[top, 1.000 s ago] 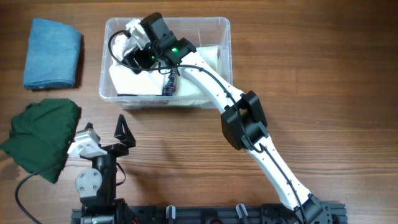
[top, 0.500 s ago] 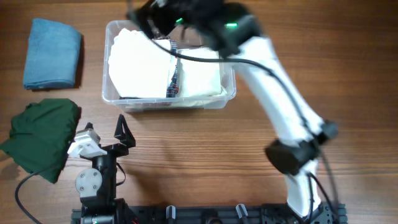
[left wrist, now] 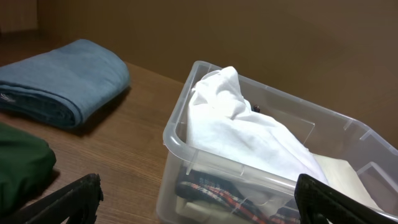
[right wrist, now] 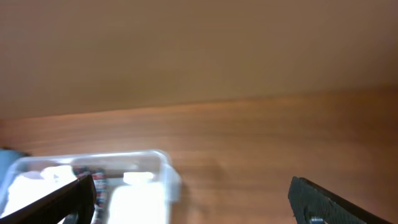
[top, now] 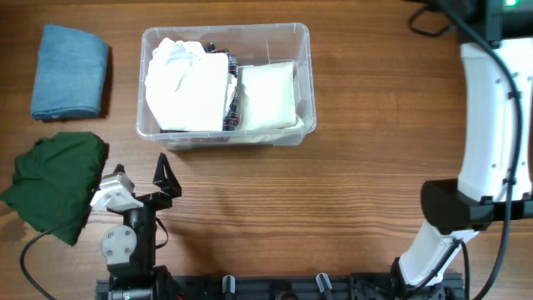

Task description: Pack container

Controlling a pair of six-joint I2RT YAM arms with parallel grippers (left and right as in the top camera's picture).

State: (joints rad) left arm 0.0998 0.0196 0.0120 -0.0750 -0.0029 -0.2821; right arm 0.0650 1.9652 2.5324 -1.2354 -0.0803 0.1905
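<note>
Though see-through, the container (top: 305, 79) shows white cloth (top: 185, 83) heaped inside.

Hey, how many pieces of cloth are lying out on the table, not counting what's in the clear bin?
2. The blue folded cloth lies at the far left, level with the container. The dark green cloth sits just below it in the overhead view. More could lie beyond the frame.

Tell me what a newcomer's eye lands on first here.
The clear container, upper left-centre in the overhead view, is stuffed with a rumpled white cloth beside a cream folded piece. Left of it lie a folded blue towel and, below that, a crumpled dark green cloth. The white right arm runs up the right edge.
</note>
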